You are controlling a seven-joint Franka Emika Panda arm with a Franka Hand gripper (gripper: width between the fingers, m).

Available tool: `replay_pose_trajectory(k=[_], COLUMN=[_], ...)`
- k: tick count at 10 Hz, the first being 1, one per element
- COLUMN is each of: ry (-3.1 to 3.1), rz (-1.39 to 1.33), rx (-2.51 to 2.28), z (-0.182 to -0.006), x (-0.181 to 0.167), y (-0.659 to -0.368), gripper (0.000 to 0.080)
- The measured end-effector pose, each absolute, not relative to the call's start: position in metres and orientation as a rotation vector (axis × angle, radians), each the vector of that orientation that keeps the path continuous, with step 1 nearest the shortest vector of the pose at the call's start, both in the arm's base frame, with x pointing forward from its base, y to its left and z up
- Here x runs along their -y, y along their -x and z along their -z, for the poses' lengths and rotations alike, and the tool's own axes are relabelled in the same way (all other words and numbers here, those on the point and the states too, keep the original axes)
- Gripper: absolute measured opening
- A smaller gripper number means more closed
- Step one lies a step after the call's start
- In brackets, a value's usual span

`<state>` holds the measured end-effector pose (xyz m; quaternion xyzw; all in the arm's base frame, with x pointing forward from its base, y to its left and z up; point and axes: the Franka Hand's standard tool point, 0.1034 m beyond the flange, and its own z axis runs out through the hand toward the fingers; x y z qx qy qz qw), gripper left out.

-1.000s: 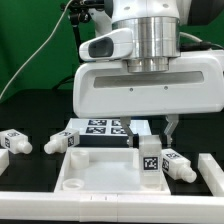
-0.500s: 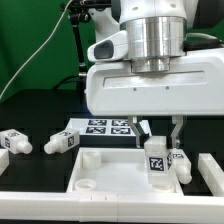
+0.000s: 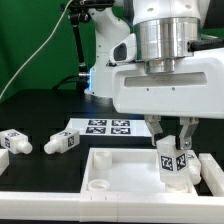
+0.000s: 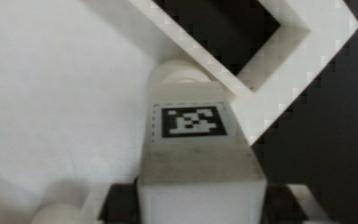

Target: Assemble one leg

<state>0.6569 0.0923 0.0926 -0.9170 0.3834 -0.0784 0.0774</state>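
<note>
Pinching the leg (image 3: 167, 160) upright between the two fingers of my gripper (image 3: 171, 142), tag facing the exterior camera. It stands in the hole at the panel's near corner, toward the exterior view's right end. Cannot tell if its lower end is fully seated yet. The wrist view shows the tag face with the panel rim just past it; the target hole's ring shows around the leg's lower end.

Risks as I judge them:
- Stub misses the hole and lands on flat panel or rim. Pushing down then would tilt the leg in my grip or slide the panel, which looks loose on the table.
- The grip sits high on the leg, so any side load could pivot it.
- A spare leg (image 3: 187, 162) lies just beside the held one, on the exterior view's right. My finger or the held leg could knock it.
- Letting go before the leg seats would make it topple.

The marker board (image 3: 105, 127) is well apart, no concern.
</note>
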Motion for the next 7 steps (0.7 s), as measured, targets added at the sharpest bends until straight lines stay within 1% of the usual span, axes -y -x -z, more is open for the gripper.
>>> replay_pose_trajectory(k=[1, 2, 3, 4, 5, 7], ry=[2.775, 2.799, 2.83, 2.894, 2.95, 2.985], rz=[0.239, 0.242, 0.246, 0.261, 0.274, 0.284], rx=[-1.09, -1.036, -0.962, -0.793, -0.601, -0.451], z=[-0.0927, -0.0937, -0.0945, -0.0949, -0.095, -0.0947], x=[-0.0915, -0.0898, -0.0897, -0.0907, -0.0926, -0.0922], y=[-0.6571, -0.6581, -0.6588, -0.659, -0.6589, -0.6591], gripper=[0.0282, 0.0484, 0.061, 0.061, 0.0637, 0.0648])
